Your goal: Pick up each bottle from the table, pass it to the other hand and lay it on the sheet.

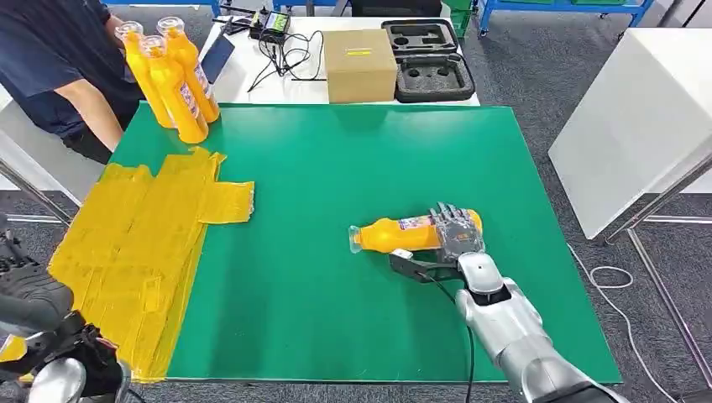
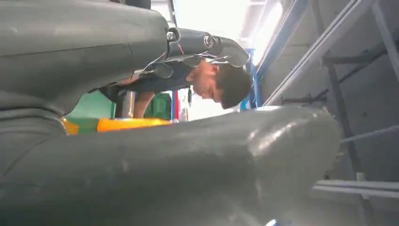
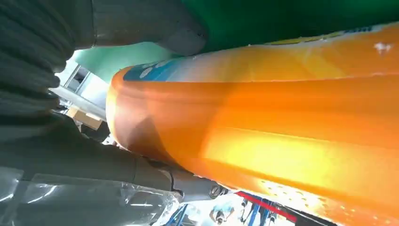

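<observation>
On the green counter (image 1: 319, 210), the yellow sheet (image 1: 134, 243) lies far left. The right hand (image 1: 458, 231) grips the lying bottle (image 1: 395, 235) near right; lift level before passing. Left hand (image 1: 29, 290): empty.

Your head view looks forward and down over the green tabletop (image 1: 336, 252). Your right wrist view sits tight against the orange bottle (image 3: 282, 132), which the head view shares (image 1: 395, 235). Your left wrist view looks past its own hand (image 2: 164, 165) toward a person (image 2: 221, 82).
</observation>
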Robot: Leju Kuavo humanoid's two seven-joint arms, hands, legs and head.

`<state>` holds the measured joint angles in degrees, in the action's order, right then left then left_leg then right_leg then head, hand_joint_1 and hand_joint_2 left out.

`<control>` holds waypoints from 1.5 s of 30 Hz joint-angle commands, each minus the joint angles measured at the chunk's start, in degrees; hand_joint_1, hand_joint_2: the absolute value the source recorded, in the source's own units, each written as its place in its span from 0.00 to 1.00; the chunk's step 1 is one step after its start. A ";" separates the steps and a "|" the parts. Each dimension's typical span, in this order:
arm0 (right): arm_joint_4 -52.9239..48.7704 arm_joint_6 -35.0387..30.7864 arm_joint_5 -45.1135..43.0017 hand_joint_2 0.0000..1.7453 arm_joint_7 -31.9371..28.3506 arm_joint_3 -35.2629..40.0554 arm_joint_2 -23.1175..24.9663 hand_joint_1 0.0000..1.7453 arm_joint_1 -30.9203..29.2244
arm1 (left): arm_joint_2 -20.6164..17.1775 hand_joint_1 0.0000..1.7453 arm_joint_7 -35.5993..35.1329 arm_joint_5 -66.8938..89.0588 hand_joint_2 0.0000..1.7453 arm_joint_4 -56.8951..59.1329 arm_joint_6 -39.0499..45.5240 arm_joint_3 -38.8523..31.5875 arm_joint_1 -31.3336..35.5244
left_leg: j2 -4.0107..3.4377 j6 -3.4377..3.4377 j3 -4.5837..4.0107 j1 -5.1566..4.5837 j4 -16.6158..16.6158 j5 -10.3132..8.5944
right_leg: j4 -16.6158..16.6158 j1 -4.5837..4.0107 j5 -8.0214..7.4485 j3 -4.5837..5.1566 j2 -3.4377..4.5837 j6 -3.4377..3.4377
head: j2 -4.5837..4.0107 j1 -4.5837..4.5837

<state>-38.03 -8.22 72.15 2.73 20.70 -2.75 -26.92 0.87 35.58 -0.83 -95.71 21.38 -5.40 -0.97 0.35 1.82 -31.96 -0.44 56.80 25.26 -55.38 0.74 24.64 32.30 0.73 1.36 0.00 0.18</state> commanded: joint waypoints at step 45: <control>-13.27 4.61 -18.08 1.00 -10.70 6.70 -4.84 1.00 -0.58 | 0.86 0.00 -3.05 -5.36 0.00 -0.15 -11.09 -1.32 -4.49 | -0.02 -0.14 -0.08 0.06 0.01 0.05 | 0.01 -0.06 0.06 0.12 -0.09 -0.06 | 0.00 0.00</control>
<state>-34.58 -3.34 59.19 -7.26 24.74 -3.11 -32.66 1.42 35.56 -2.80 -96.83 17.77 -6.49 -2.91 0.27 1.82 -32.09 -0.42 56.81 25.25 -55.39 0.72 24.64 32.51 0.76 1.36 0.00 0.17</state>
